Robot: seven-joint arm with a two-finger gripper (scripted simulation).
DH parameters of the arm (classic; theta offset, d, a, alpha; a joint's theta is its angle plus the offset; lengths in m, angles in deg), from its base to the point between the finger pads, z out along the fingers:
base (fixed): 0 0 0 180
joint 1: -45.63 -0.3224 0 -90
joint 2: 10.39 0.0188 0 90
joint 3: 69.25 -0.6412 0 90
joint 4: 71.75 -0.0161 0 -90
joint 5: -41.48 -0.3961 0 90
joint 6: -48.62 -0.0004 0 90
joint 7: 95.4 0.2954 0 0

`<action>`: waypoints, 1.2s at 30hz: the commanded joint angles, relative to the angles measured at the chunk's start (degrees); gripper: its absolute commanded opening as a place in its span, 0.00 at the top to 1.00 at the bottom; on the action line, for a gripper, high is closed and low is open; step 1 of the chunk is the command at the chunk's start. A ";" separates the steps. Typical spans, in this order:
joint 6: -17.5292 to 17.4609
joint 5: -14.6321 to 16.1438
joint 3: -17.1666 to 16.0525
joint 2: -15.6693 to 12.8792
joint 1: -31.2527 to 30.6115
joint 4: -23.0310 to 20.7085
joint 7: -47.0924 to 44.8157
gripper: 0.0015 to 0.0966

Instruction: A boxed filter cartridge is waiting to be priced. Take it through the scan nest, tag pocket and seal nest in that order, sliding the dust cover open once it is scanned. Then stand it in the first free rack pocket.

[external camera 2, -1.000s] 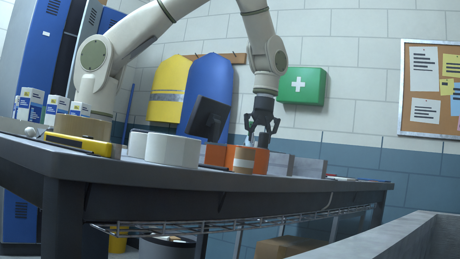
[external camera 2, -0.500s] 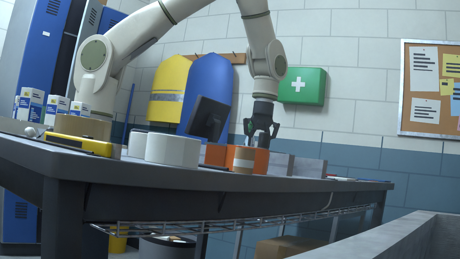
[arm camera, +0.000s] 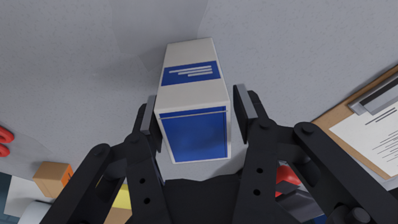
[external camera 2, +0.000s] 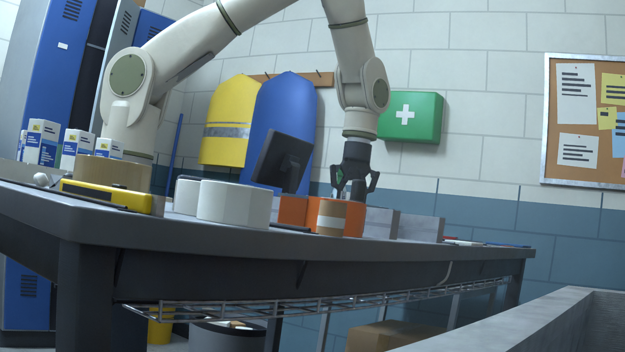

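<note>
My gripper (external camera 2: 354,186) (arm camera: 194,114) stands open around the boxed filter cartridge (arm camera: 193,103), low at the far side of the table behind the orange block (external camera 2: 334,216). The cartridge is a white box with blue panels, standing upright on the grey tabletop. It holds nothing. From the side camera the cartridge is almost wholly hidden behind the orange block. Several similar white-and-blue boxes (external camera 2: 41,142) stand at the far left of the table.
The orange block and two grey metal blocks (external camera 2: 402,225) sit just in front of the gripper. A black screen (external camera 2: 282,159) stands to its left, with white drums (external camera 2: 234,203) and a yellow tool (external camera 2: 107,194) beyond. A clipboard (arm camera: 364,131) lies on the cartridge's right.
</note>
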 commanded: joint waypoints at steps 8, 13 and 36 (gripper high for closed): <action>-0.01 0.01 -0.01 0.04 0.00 -0.01 0.01 0.38; -0.01 0.01 -0.01 0.04 0.00 -0.01 0.01 0.41; -0.01 0.01 0.01 0.01 -0.01 0.01 0.01 0.89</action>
